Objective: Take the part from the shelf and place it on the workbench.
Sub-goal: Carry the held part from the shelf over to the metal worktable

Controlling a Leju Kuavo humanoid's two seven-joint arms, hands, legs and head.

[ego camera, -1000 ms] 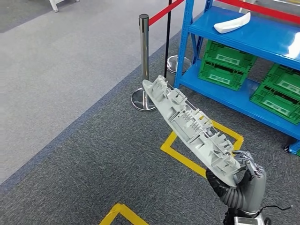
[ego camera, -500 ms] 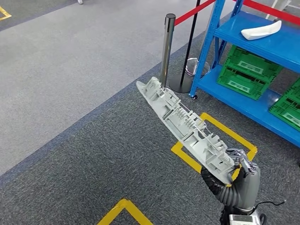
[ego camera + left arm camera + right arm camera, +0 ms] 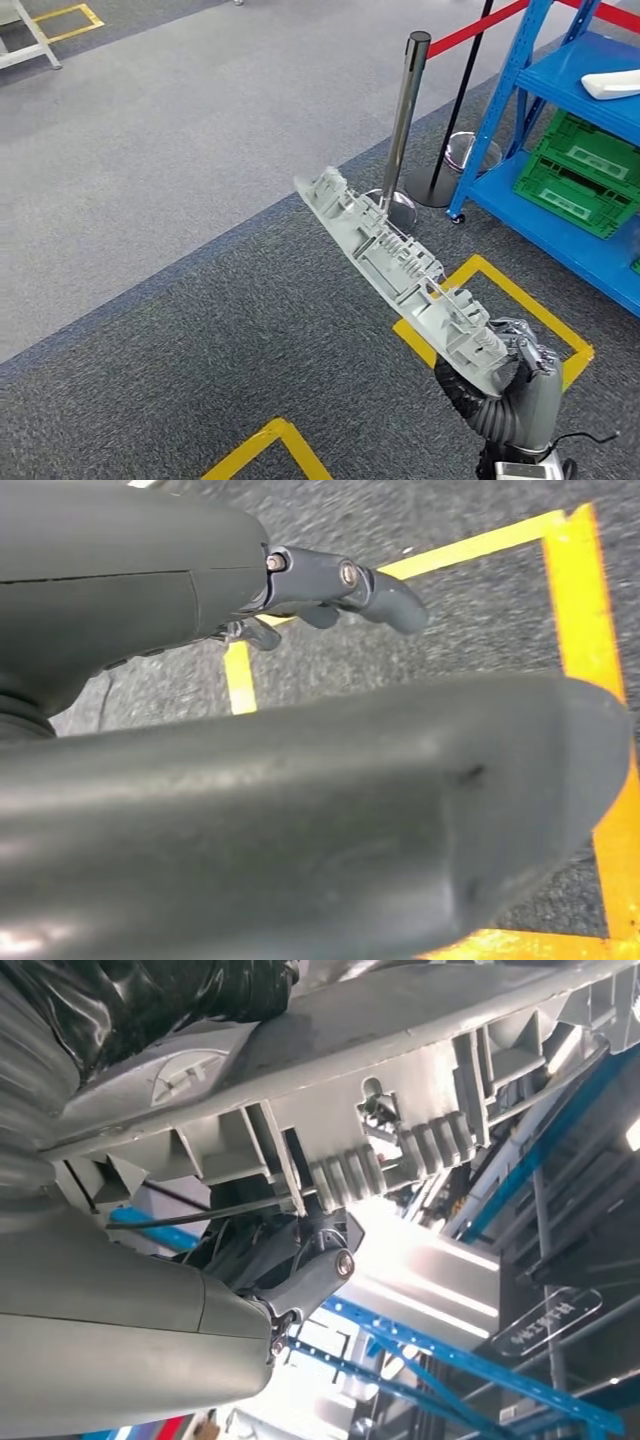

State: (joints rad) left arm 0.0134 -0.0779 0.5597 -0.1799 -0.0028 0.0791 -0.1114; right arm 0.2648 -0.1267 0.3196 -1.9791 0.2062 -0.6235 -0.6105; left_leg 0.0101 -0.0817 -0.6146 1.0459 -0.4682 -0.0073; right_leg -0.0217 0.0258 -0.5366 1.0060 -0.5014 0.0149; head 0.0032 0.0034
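Note:
A long grey plastic part (image 3: 400, 265) with ribs and clips on its upper face slants up and away over the carpet. My right hand (image 3: 521, 375) grips its near end at the lower right of the head view. In the right wrist view the part (image 3: 392, 1050) lies across my right hand (image 3: 226, 1320), whose fingers wrap under it. In the left wrist view my left hand (image 3: 302, 780) holds nothing and hangs over carpet with yellow tape lines, one of its fingers (image 3: 355, 585) stretched out.
A blue shelf (image 3: 573, 85) stands at the right with green crates (image 3: 581, 170) and a white part (image 3: 611, 83) on it. A metal stanchion (image 3: 404, 110) with a red belt (image 3: 475, 28) stands ahead. Yellow floor tape (image 3: 521, 300) marks a square under the part.
The camera has swung left, so the shelf and stanchion have slid to the right of the picture. The part stays in my right hand at the same slant.

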